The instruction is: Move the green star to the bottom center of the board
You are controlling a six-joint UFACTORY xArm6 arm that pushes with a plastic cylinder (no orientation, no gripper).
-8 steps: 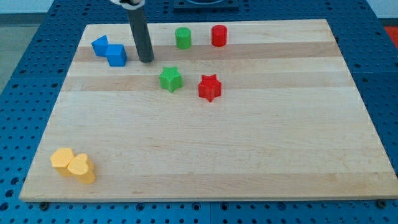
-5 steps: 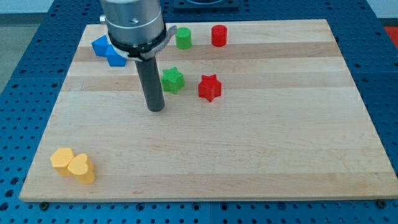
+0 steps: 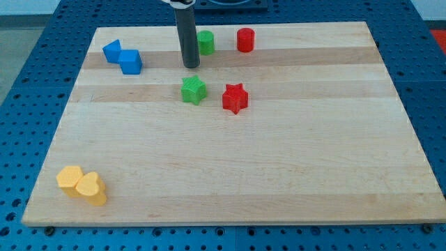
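A wooden board (image 3: 279, 174) fills most of the view, set on a blue pegboard table (image 3: 28, 77). My rod (image 3: 187, 35) comes down from twelve o'clock; my tip (image 3: 191, 66) holds nothing and rests on the board, just above the green star (image 3: 194, 90), apart from it. The star sits above the board's center, with a red star (image 3: 235, 98) at its three o'clock. At eleven o'clock: two blue blocks (image 3: 122, 57). At twelve o'clock: a green cylinder (image 3: 205, 42) and a red cylinder (image 3: 245, 40). At seven o'clock: two yellow blocks (image 3: 82, 185), touching.

no readable text, labels or numbers anywhere.
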